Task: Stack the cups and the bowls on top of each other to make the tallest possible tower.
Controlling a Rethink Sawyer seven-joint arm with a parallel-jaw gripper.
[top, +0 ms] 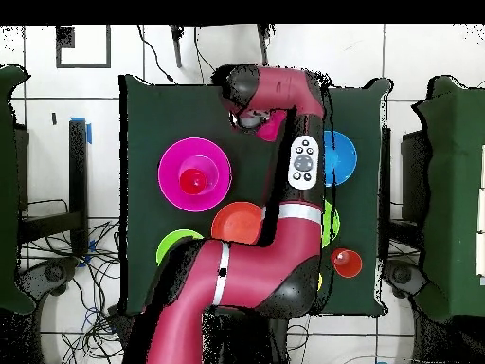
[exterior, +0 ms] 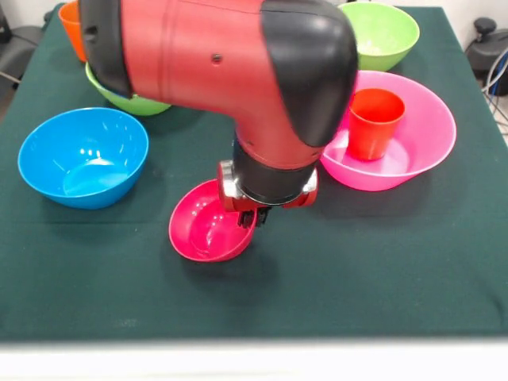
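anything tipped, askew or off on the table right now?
Yes: the small crimson bowl sits tilted, its right rim raised at the gripper, left side low on the cloth. The red cup stands upright inside the big pink bowl. Nothing spilled or damaged.

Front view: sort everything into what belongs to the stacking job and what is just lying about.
Job: big pink bowl, red tumbler standing in it, small crimson bowl, light blue bowl, right lime green bowl, left lime green bowl, orange cup.
Lying about: cables at the right edge, black gear beside them.
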